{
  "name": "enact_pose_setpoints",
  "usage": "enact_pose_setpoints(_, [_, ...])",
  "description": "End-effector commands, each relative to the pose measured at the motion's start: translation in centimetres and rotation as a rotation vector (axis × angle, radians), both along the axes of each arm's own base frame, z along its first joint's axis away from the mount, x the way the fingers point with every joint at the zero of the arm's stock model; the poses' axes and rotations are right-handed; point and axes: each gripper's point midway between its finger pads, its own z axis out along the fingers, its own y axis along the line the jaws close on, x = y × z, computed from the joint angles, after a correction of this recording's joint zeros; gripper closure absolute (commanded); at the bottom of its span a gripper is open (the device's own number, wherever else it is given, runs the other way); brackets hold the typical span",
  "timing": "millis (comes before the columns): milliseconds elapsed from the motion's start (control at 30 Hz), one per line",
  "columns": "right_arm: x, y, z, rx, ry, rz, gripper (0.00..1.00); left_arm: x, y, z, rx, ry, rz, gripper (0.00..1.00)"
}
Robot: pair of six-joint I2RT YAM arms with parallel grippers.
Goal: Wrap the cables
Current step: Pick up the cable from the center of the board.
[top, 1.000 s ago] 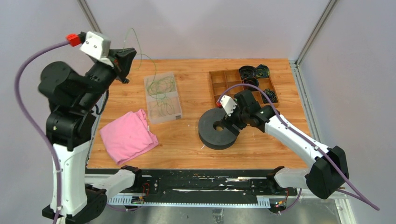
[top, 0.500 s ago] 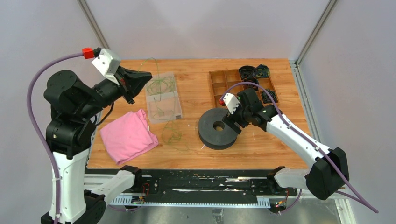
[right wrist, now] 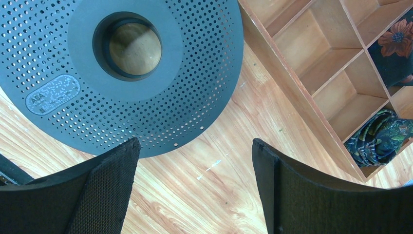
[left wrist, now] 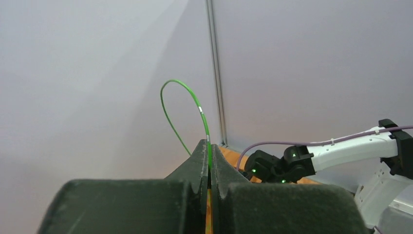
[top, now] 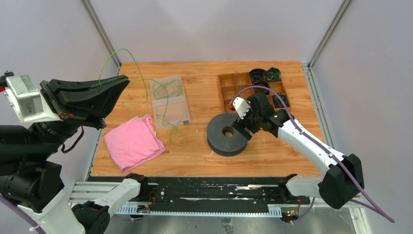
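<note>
Pink cloth (top: 134, 142) (rumpled), wooden divided tray (top: 228, 83)

- Wooden table (top: 195, 156), with a black spool (top: 216, 132) lying flat on it.
- Left of the spool: a clear tray (top: 179, 116).
- Further left: a pink cloth (top: 134, 141).
- Behind the spool: a divided wooden box (top: 229, 81).
- Between tray and spool: thin green cables (top: 173, 131) trailing onto the wood.
</note>
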Motion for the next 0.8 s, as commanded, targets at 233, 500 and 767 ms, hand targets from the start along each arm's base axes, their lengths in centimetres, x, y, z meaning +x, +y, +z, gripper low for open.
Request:
enact_pose_setpoints(233, [0.3,-1.0,-0.8,-0.035,0.001,-0.013,0.16,0.9,0.6,5.3,-0.149,-0.023,0.013,1.00])
enact_pose_setpoints(500, [0.4,-1.3,-0.9,-0.046,-0.001,-0.019,0.16,-2.0,0.1,9.3,-0.194,-0.137,-0.087,1.00])
enact_pose_setpoints(767, [0.4,-1.3,-1.3,-0.055,0.010,-0.016,0.16,2.7,-1.4,3.0,-0.080,0.040,-0.074,1.00])
